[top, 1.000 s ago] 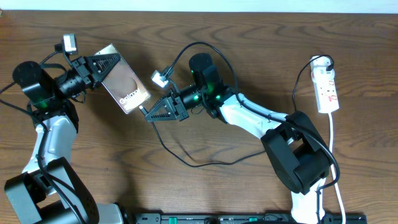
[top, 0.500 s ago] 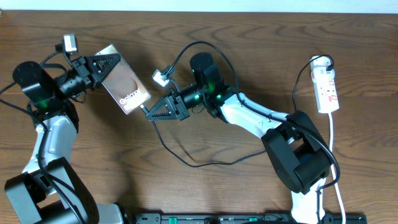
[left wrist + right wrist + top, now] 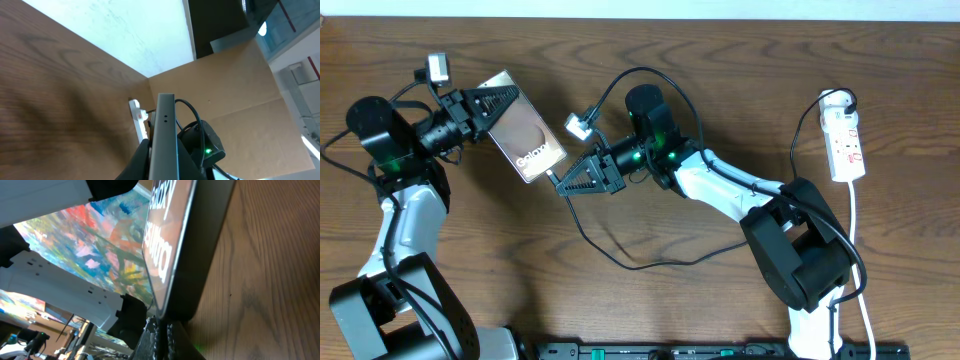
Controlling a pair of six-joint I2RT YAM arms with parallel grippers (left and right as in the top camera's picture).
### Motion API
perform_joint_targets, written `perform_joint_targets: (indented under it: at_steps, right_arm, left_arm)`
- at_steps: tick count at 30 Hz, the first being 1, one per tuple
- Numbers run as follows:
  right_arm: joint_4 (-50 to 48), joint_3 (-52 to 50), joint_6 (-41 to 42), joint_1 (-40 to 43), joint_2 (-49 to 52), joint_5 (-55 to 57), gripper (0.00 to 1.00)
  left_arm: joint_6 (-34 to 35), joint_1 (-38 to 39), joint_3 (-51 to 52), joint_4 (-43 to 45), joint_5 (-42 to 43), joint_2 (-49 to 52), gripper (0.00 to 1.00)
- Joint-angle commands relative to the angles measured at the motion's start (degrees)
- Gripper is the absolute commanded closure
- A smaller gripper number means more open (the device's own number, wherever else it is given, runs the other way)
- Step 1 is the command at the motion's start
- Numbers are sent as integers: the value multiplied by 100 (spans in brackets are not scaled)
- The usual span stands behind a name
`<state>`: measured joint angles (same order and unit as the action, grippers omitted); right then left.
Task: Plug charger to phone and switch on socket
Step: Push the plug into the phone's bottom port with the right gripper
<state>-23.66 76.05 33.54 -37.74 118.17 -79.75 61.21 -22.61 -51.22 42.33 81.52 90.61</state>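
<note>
The phone (image 3: 525, 140) is a brownish-grey slab with white "Galaxy" lettering, held tilted above the table by my left gripper (image 3: 492, 105), which is shut on its upper end. In the left wrist view the phone (image 3: 165, 135) shows edge-on between the jaws. My right gripper (image 3: 560, 180) is shut on the charger's plug tip, which sits right at the phone's lower end (image 3: 200, 245); I cannot tell whether it is seated. The black charger cable (image 3: 610, 250) loops across the table. The white socket strip (image 3: 846, 142) lies at the far right.
The socket's white cord (image 3: 856, 240) runs down the right edge. A thicker black cable (image 3: 620, 85) arcs over the right wrist camera. A black rail (image 3: 700, 350) lies along the front edge.
The left gripper and phone shifted slightly to the right, bringing the phone's lower end closer against the plug tip. The right arm barely moved.
</note>
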Motion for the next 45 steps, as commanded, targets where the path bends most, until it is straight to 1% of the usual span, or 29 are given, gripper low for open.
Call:
perform_joint_targets:
  at_steps: [1,13,23,45]
  right_arm:
    - [-44,39,28,26,20,28,99]
    - [-81,39,31,26,20,66,99]
    - [-101,39,116,26,20,74,99]
    - [-101,39,114,31,20,116,99]
  left_arm:
    - [-136,-136,-28,48,146,-26,93]
    - [-68,-168,-26,44,195,-26,93]
    - [-72,20,-26,46,249,-26,93]
    - [42,20,-26,44,315,-26,92]
